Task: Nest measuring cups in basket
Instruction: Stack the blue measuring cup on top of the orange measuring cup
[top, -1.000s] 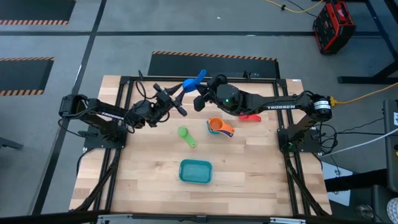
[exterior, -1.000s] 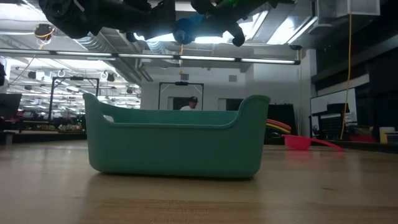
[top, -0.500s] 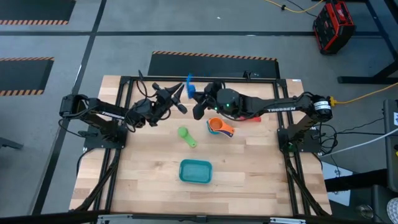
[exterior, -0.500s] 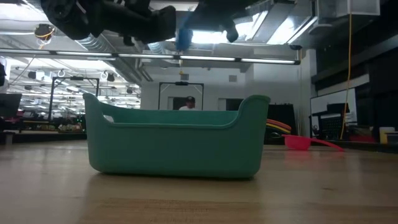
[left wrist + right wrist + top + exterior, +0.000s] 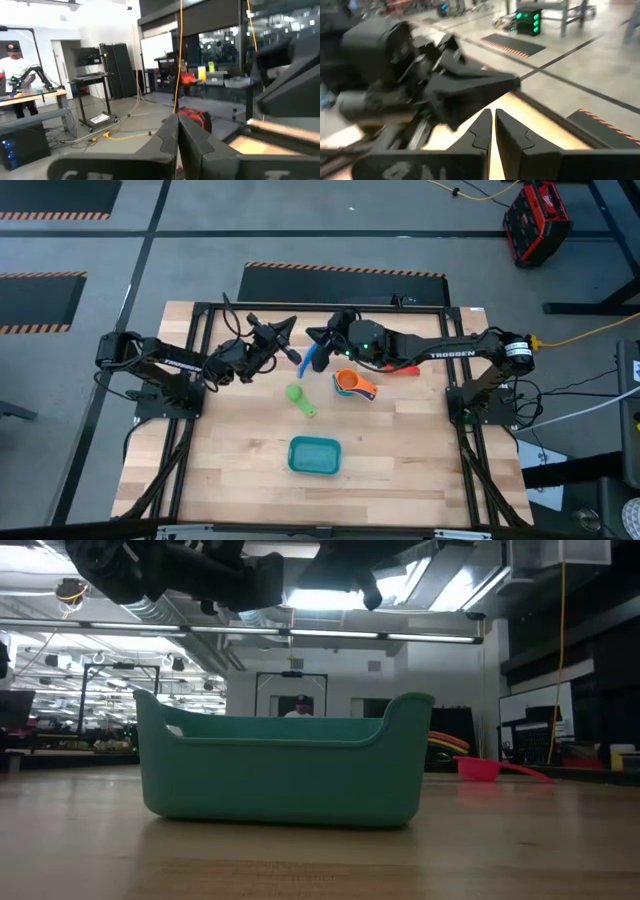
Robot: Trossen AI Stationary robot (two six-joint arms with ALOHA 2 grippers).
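"Right now, your left gripper is raised over the back of the tabletop, and its wrist view shows the fingers pressed together with nothing between them."

"And my right one?"

"Your right gripper faces it, tip to tip, and it is closed as well. The blue measuring cup shows in the high view just beside the two tips, but I cannot tell whether either gripper actually has it. Neither wrist view shows blue between the fingers."

"So what's the risk?"

"Probably a loose cup. If no finger has a real hold on it, it will drop near the back edge and may roll off. If only the handle's tip is pinched, a quick swing could flick it out."

"Where does it need to go?"

"The teal basket sits well apart, near the front edge, with no cup in it. The green cup and the orange-topped stack lie between, and the red cup is partly under your right arm. Come down carelessly and you could knock any of them aside."
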